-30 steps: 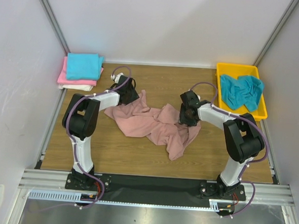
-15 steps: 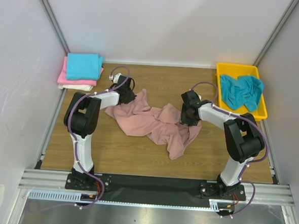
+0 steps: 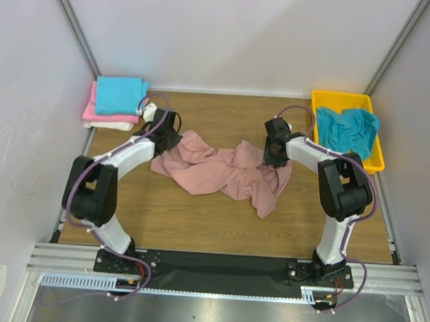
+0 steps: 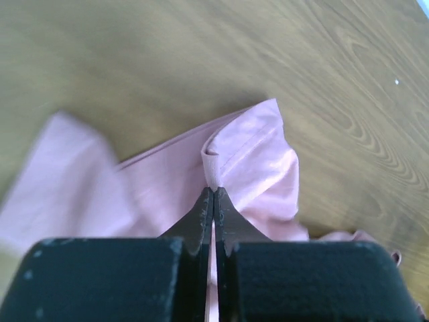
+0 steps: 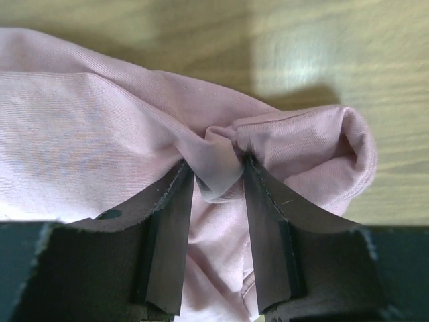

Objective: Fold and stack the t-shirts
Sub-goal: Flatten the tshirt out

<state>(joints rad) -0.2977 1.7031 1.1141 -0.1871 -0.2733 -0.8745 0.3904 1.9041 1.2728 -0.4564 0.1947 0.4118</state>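
Note:
A dusty-pink t-shirt point(image 3: 214, 172) lies crumpled across the middle of the wooden table. My left gripper point(image 3: 167, 138) sits at the shirt's back left corner. In the left wrist view that gripper point(image 4: 213, 190) is shut on a ribbed hem of the shirt point(image 4: 255, 147). My right gripper point(image 3: 272, 151) is at the shirt's back right edge. The right wrist view shows it point(image 5: 216, 164) closed on a bunched fold of the pink cloth point(image 5: 80, 114), which fills the gap between the fingers. Any chest print is hidden in the folds.
A folded stack stands at the back left: a teal t-shirt point(image 3: 120, 95) on a bright pink one point(image 3: 94, 110) on a white one point(image 3: 104, 124). At the back right a yellow tray point(image 3: 346, 98) holds a crumpled teal t-shirt point(image 3: 346, 130). White walls enclose three sides.
The left jaws closed on the hem. The left gripper rose and shifted slightly left, the right gripper moved a little toward the back of the table, and the pink shirt shifted a little between them.

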